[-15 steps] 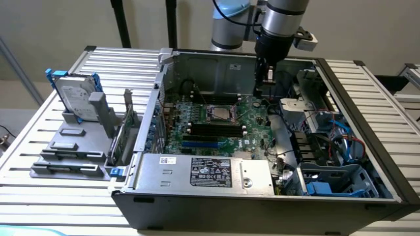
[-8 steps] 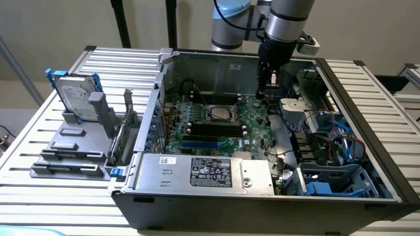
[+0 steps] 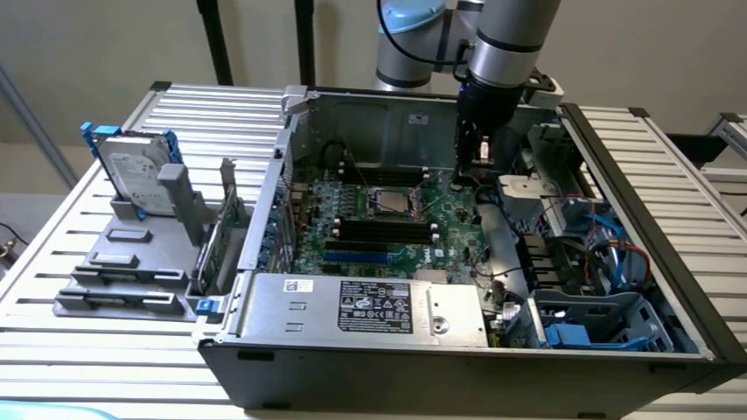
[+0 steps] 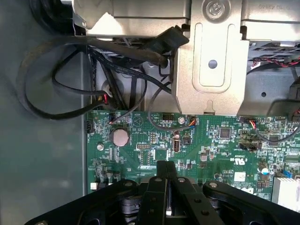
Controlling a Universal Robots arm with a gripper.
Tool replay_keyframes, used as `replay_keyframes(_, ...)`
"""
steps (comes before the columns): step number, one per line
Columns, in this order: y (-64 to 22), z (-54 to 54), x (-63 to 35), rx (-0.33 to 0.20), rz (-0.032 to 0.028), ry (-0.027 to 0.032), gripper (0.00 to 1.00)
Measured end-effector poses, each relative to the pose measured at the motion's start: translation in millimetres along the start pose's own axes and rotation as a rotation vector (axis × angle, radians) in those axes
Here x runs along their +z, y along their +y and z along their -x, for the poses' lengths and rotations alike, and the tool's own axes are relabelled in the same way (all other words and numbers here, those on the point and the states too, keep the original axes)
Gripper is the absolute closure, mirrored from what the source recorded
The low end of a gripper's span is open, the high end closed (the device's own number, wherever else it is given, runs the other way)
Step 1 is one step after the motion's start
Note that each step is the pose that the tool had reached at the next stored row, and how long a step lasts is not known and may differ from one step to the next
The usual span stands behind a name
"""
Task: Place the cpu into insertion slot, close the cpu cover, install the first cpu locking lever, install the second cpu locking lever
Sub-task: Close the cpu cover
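- Far out on the exterior view's left, a grey plastic parts holder [image 3: 129, 262] stands on the slatted metal table [image 3: 70, 350]. A silver hard drive [image 3: 131, 171] sits upright in it, well apart from the action.
- Moving in, the open black computer case [image 3: 467, 367] lies on its side with the green motherboard [image 3: 450, 249] flat on its floor.
- And there it is: the square black insertion slot with a thin metal rim [image 3: 391, 199]. It sits around the middle of the board, between the two banks of long black memory slots [image 3: 380, 232].
- It shows as a dark square with bright metal edging and a greyish centre. I cannot tell whether the small silvery cpu is seated in it, or how the cpu cover lies.
- Being square, it has no long axis to speak of; its sides run with the board's edges.
- Here is the relation that counts. The slot lies to the exterior view's left of the black two-finger gripper [image 3: 481, 162] and a little nearer the camera. The gripper hangs near the slot but clear of it, over the board's right-hand part in the exterior view.
- In the wrist view the fingers [image 4: 160, 183] are pressed together with nothing seen between them. There the gripper [image 4: 166, 165] hovers above the board, near a round silver coin battery [image 4: 119, 137] and a tangle of black cables [image 4: 108, 46].
- Over on the exterior view's right, a blue plastic drive cage [image 3: 583, 324] sits in the case corner.
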State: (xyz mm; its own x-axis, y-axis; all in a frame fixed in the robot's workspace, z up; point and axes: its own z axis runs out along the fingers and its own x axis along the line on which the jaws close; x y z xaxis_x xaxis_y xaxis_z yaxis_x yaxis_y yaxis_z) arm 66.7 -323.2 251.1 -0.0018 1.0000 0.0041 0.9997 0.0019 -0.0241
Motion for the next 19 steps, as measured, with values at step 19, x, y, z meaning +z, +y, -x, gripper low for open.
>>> replay_keyframes(19,-18.3,7.1,-4.1,0.000,-0.0470,0.0002,0.89)
